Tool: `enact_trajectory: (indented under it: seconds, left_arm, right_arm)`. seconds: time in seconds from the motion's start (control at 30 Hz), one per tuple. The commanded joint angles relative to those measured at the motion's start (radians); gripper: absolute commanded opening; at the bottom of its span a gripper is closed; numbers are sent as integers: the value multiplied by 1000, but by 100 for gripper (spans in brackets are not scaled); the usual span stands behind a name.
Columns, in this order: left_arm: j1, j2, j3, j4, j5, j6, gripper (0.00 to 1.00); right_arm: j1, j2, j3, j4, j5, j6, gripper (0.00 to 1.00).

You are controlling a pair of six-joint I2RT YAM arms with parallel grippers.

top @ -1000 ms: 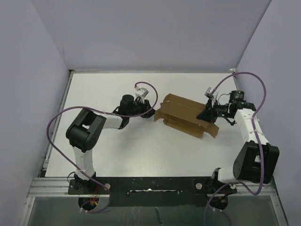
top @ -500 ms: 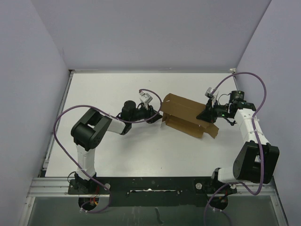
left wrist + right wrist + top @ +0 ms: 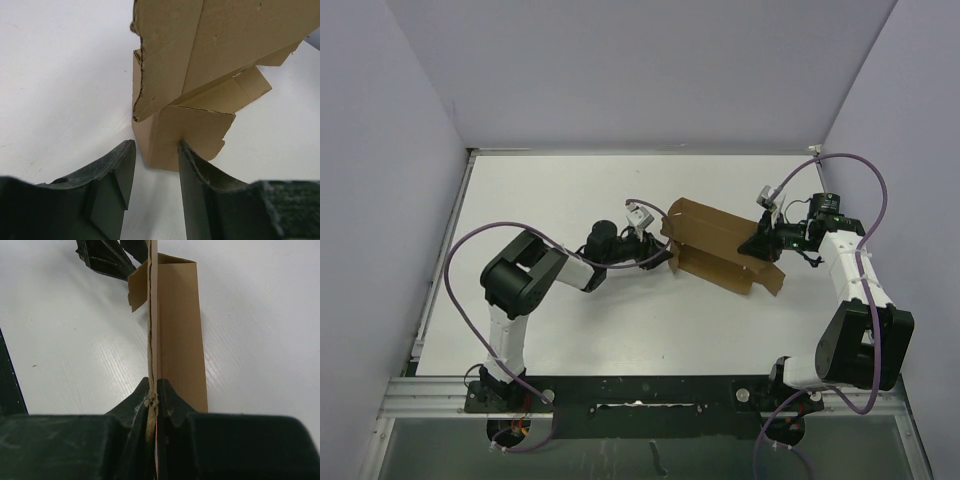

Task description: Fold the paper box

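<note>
Paper box (image 3: 720,240): plain brown cardboard, partly folded, lying on the white surface (image 3: 550,190) right of centre, between the two arms. In the overhead view its long axis runs from far-left to near-right. Loose flaps stick out along the near edge and at the right end.

Right tool (image 3: 152,390): jaws pressed together on a cardboard edge at the box's right end. In its wrist view the pinched panel stands on edge and runs straight away from the camera. A broader panel spreads to the right of it.

Left tool (image 3: 155,150): jaws part-way apart, low over the surface at the box's left end. The lower corner of a small flap sits between the two tips. The jaw on the right of that wrist view touches the flap's broad face. The other jaw stands clear of the cardboard, with white surface showing in the gap. No grip on this side.

Purple cables (image 3: 460,260) loop out from each arm above the surface.
</note>
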State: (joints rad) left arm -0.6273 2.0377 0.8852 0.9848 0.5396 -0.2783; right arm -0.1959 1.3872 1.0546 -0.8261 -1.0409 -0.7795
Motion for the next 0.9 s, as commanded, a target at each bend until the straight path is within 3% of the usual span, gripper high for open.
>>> enact_trajectory:
  seconds: [0.0, 0.87]
  left_arm:
    - [-22, 34, 24, 101, -67, 28, 39]
    - [-93, 99, 59, 212, -273, 58, 41]
  right_arm:
    - [-4, -5, 27, -17, -33, -19, 0]
    - [-5, 12, 44, -42, -69, -17, 0]
